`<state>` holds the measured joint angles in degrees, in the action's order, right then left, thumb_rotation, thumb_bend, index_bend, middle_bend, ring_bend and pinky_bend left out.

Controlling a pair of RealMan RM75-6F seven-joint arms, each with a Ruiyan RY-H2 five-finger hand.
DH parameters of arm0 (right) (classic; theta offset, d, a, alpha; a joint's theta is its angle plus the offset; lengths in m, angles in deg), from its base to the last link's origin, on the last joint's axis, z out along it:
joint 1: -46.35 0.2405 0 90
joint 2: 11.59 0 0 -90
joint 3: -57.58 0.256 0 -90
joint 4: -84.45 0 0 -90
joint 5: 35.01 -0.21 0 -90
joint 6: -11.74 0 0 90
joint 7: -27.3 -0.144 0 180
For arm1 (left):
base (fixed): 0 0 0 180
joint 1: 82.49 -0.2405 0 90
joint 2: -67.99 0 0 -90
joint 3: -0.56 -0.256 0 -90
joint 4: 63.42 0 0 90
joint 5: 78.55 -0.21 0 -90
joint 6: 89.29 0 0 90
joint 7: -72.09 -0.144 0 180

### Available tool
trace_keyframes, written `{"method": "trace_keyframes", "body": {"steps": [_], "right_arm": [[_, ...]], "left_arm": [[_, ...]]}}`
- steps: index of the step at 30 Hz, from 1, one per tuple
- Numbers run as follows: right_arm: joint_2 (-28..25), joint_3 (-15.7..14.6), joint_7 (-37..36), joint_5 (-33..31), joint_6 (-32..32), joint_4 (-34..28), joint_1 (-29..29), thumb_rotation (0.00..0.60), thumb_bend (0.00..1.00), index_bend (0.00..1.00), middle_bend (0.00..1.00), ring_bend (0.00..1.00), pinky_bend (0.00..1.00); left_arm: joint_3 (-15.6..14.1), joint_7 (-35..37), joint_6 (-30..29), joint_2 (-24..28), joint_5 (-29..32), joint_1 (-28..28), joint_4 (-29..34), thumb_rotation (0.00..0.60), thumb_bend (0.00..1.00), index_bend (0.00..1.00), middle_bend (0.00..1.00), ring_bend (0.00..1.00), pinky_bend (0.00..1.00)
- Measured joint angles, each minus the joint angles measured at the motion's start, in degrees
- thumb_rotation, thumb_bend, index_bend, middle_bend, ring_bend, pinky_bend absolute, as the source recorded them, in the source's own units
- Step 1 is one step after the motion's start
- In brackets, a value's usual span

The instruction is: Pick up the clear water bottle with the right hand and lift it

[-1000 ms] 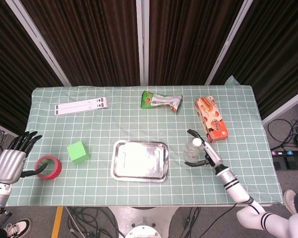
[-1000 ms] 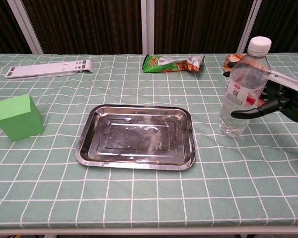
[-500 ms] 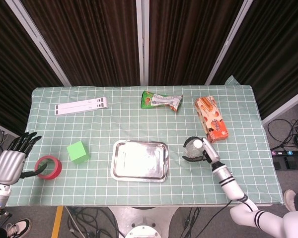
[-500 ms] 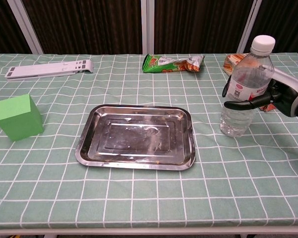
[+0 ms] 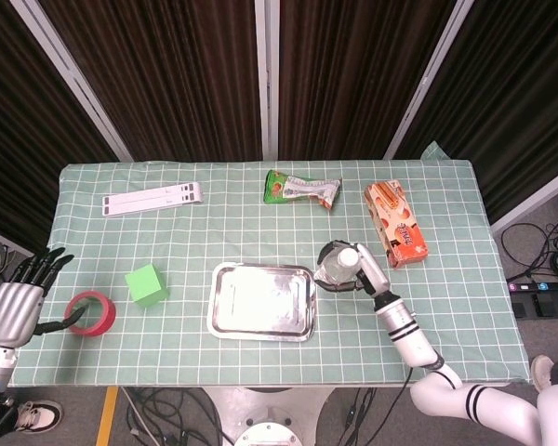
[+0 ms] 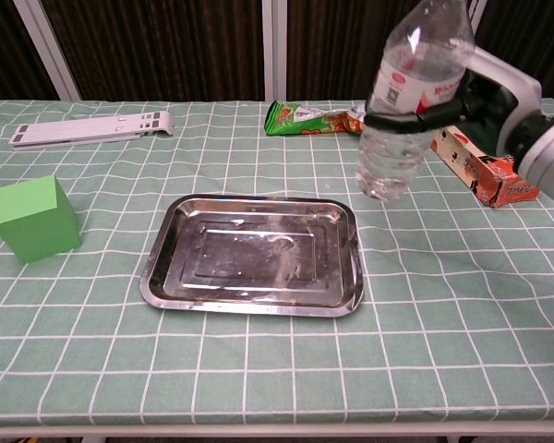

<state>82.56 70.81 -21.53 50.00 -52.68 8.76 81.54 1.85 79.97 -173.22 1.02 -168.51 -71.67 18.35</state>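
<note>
While the right hand [image 6: 475, 97] gripped the clear water bottle [image 6: 408, 101] with its dark fingers [image 6: 402, 118] wrapped around the middle, the bottle hung clear of the checked green tablecloth [image 6: 443, 314], tilted slightly, in the upper right of the chest view with its top cut off by the frame's edge. In the head view the same bottle [image 5: 338, 265] showed just right of the steel tray [image 5: 262, 301] at lower centre, its white cap [image 5: 349, 255] toward the camera and the right hand [image 5: 363, 272] beside it. The left hand [image 5: 17, 302] stood at the far lower left edge of the head view, holding nothing, its fingers apart, next to a roll of red tape [image 5: 90, 313]. A green cube [image 6: 35, 219] sat left of the tray [image 6: 255, 254]. Along the far side of the table lay a white folding stand [image 6: 92, 128], a green snack packet [image 6: 319, 117] and an orange box [image 6: 485, 167].
</note>
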Motion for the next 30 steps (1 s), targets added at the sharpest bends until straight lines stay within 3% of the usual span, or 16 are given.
{"method": "trace_keyframes", "body": {"steps": [6, 12, 15, 18, 24, 27, 30], "right_arm": [[-1.1, 2.2, 5.4, -1.8, -0.3, -4.1, 1.4, 0.6, 0.13, 0.66, 0.55, 0.41, 0.47], [0.3, 0.7, 5.4, -6.8, 5.7, 1.4, 1.0, 0.6, 0.13, 0.67, 0.55, 0.41, 0.47], [-0.1, 1.0, 4.9, -6.4, 8.2, 1.3, 1.2, 0.6, 0.13, 0.67, 0.55, 0.41, 0.47], [-1.8, 2.0, 4.9, -3.7, 5.4, -2.6, 1.3, 0.6, 0.13, 0.67, 0.55, 0.41, 0.48], [-5.6, 3.0, 6.6, -0.3, -6.3, -13.9, 0.3, 0.6, 0.13, 0.67, 0.56, 0.41, 0.48], [-5.2, 1.9, 6.8, -2.7, -6.3, -13.4, -0.4, 0.6, 0.13, 0.67, 0.56, 0.41, 0.48], [-4.1, 0.7, 6.4, -6.6, -1.0, -7.4, -1.0, 0.6, 0.13, 0.67, 0.56, 0.41, 0.48]], "left_arm": [[0.3, 0.0, 0.2, -0.1, 0.3, 0.2, 0.1, 0.407, 0.23, 0.18, 0.19, 0.1, 0.16], [0.1, 0.3, 0.6, -0.6, 0.4, 0.1, -0.7, 0.406, 0.23, 0.18, 0.19, 0.1, 0.16], [0.2, 0.3, 0.7, -0.6, 0.4, 0.2, -0.8, 0.405, 0.23, 0.18, 0.19, 0.1, 0.16], [0.4, 0.2, 0.7, -0.6, 0.3, 0.5, -0.5, 0.408, 0.24, 0.18, 0.19, 0.1, 0.16], [0.4, -0.1, 0.7, -0.8, 0.2, 0.5, -0.1, 0.405, 0.23, 0.18, 0.19, 0.1, 0.16], [0.0, 0.0, 0.7, -0.9, 0.2, 0.2, -0.3, 0.405, 0.23, 0.18, 0.19, 0.1, 0.16], [0.0, -0.1, 0.6, -0.7, 0.1, 0.2, -0.3, 0.405, 0.23, 0.18, 0.19, 0.1, 0.16]]}}
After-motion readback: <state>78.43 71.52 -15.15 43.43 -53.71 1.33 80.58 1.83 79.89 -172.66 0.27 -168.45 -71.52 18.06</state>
